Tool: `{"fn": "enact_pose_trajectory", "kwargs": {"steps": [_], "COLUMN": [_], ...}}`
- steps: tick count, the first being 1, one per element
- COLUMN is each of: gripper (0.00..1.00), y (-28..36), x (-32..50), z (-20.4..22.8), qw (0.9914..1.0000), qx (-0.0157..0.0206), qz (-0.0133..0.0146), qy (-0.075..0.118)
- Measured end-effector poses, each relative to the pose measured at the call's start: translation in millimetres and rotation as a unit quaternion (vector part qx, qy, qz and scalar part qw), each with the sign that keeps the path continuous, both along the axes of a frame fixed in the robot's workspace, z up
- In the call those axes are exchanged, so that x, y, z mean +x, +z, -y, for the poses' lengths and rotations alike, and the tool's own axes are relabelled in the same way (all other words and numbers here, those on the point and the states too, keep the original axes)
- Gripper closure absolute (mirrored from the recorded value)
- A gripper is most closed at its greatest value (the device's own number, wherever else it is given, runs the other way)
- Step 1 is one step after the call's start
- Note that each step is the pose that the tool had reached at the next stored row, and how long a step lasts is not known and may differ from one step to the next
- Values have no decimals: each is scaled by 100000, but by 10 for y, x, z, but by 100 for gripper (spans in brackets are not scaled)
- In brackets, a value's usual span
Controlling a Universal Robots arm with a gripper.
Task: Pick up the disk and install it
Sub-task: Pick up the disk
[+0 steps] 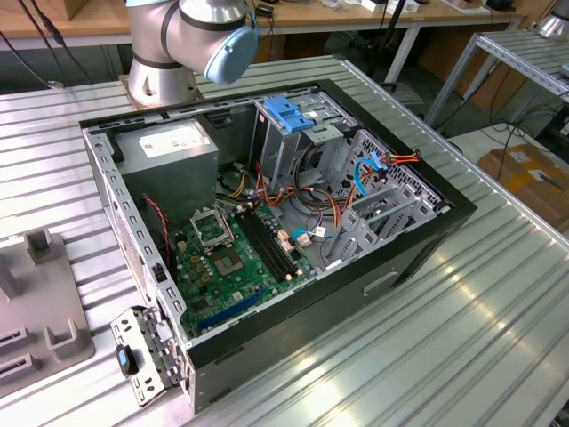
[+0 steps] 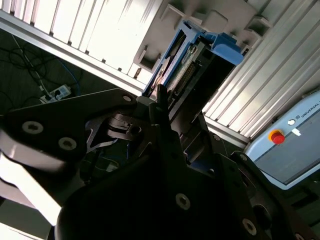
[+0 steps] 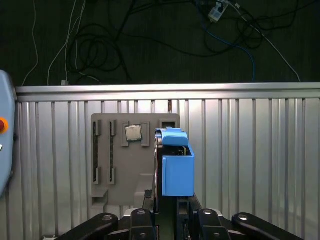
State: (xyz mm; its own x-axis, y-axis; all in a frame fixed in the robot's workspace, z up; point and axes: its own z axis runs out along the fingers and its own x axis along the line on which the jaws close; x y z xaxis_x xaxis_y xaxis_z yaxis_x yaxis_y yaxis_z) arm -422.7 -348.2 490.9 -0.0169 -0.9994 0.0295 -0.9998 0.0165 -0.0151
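My gripper has its jaws clamped narrow on the disk, which stands on edge in its blue carrier over the grey fixture. It is clear of the slot. I judge a straight, untilted hold matters, as the disk is still to be installed. The table is bare around the fixture. The computer case is crowded with cables.

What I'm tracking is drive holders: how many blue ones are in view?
2. One blue holder caps the metal cage inside the case, exterior view; the other is on the disk held in the gripper, above the grey fixture, in both wrist views. More may be hidden.
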Motion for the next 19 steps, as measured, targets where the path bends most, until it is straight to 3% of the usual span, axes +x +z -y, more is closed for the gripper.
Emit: {"fn": "enact_pose_trajectory", "kwargs": {"steps": [19], "gripper": [65], "y": [0], "x": [49], "z": [-6], "qw": [100000], "qx": [1], "qz": [-1], "qy": [0]}}
